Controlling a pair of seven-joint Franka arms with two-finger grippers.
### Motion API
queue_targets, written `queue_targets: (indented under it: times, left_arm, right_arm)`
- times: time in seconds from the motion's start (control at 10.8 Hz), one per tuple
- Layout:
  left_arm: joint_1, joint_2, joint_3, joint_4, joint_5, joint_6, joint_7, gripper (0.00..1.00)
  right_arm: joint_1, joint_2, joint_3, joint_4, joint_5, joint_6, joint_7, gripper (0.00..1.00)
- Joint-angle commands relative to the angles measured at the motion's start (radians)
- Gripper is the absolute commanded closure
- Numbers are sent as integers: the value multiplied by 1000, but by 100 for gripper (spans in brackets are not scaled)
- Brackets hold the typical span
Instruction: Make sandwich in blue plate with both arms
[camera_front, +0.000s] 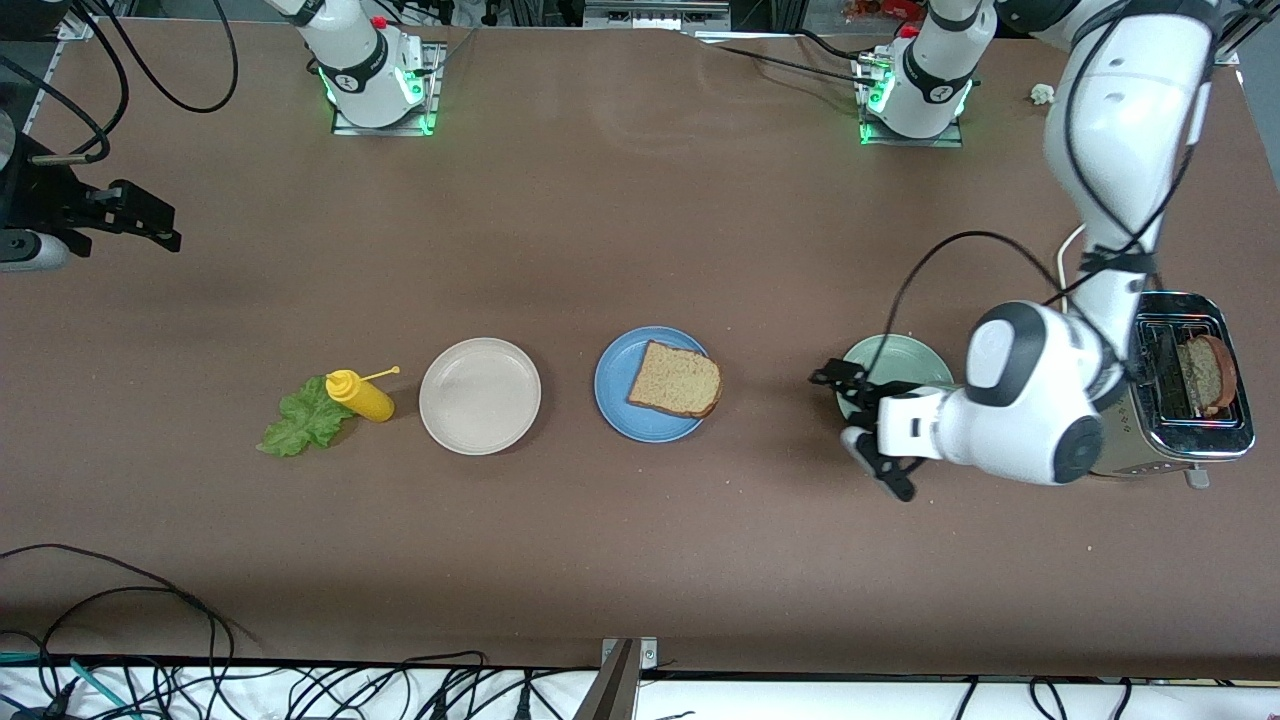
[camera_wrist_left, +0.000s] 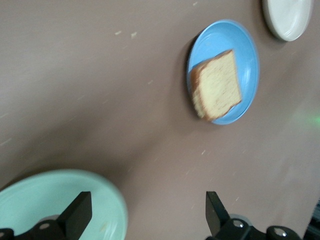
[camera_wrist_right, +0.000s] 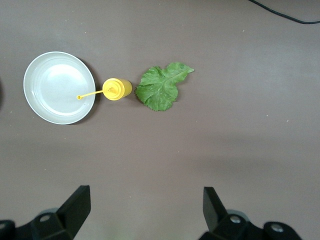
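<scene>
Sitting on the brown counter (camera_front: 620, 230), everything pretty much lines up around the blue plate (camera_front: 618, 400), so I'll use that as my reference.

Biggest things first: the left arm (camera_front: 1110, 150) bends down from its base and ends over the counter between the blue plate and the toaster (camera_front: 1190, 400), toward the left arm's end. Its left tool (camera_front: 868, 430) hangs over the edge of the pale green plate (camera_front: 890, 360), released, fingers (camera_wrist_left: 80, 212) spread wide with nothing between them. The right arm (camera_front: 350, 50) waits, and its right tool (camera_wrist_right: 145, 212) is spread open too, empty, looking down on the beige plate, bottle and leaf.

The toaster stands well apart from the blue plate, past the green plate, with one bread slice (camera_front: 1208, 375) poking out of a slot.

Then the plates: the pale green one is beside the blue plate toward the left arm's end, the beige plate (camera_front: 480, 396) just beside it toward the right arm's end.

On the blue plate itself lies the other bread slice (camera_front: 677, 380), flat, its corner sticking out over the rim on the green plate's side.

Smaller stuff: the lettuce leaf (camera_front: 300, 422) lies on the counter past the beige plate, well apart from the blue plate, and the yellow squeeze bottle (camera_front: 362, 395) stands touching it, between leaf and beige plate.
</scene>
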Motion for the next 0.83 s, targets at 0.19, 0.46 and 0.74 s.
queue_targets:
  times: [0.19, 0.46, 0.74]
  left_arm:
    - [4, -291, -2, -17, 346, -165, -190, 0]
    - [7, -412, 24, -26, 351, -201, -216, 0]
    - [-105, -579, 209, -80, 382, -196, -215, 0]
  right_arm:
    - [-4, 6, -1, 20, -1, -17, 6, 0]
    - [-1, 6, -1, 20, -1, -18, 7, 0]
    - [-1, 6, -1, 22, -1, -17, 7, 0]
